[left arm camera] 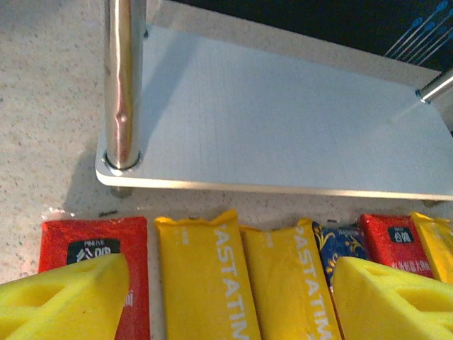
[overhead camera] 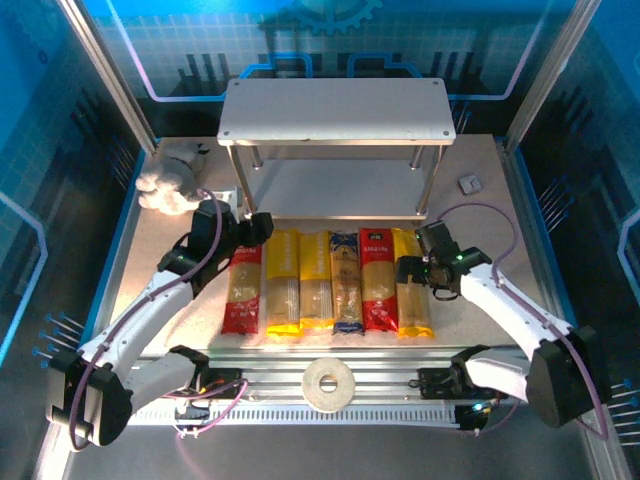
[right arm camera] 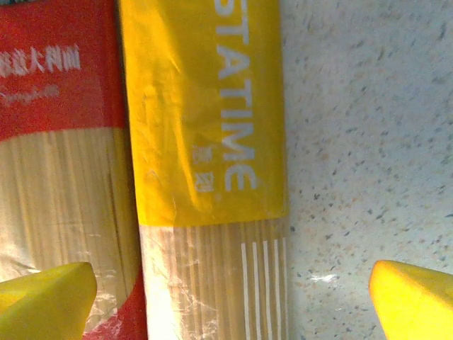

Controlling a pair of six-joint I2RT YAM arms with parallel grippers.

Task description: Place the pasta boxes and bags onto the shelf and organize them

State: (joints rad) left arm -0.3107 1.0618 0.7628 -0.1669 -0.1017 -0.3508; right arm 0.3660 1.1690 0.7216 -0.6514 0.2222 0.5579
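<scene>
**Six spaghetti packs in a row before the shelf, both pairs of fingers spread**

Six spaghetti packs lie flat on the speckled surface (overhead camera: 475,235). They sit side by side in one row just in front of the shelf (overhead camera: 335,110), with their long sides touching or nearly so. From left to right they are the left red pack (overhead camera: 243,290), the first yellow pack (overhead camera: 282,282), the second yellow pack (overhead camera: 315,282), the dark blue pack (overhead camera: 345,282), the right red pack (overhead camera: 378,278) and the end yellow pack (overhead camera: 412,285). The far ends of the packs point at the shelf's lower board (left arm camera: 283,120), which stands a little apart from them. A chrome leg (left arm camera: 124,85) rises from the board's front left corner.

The left fingers (left arm camera: 64,301) are spread wide and grasp nothing. They are at the far end of the row, near the left red and first yellow packs (whether they touch the wrappers I cannot tell).

The right fingers (right arm camera: 46,301) are also released and wide apart. They straddle the end yellow pack, one over the right red pack's clear window and the other over bare surface beyond the row.

A tape roll (overhead camera: 329,385) lies at the near edge between the arm bases. A white fluffy lump (overhead camera: 170,180) sits left of the shelf, and a small grey object (overhead camera: 469,184) sits to its right.
</scene>
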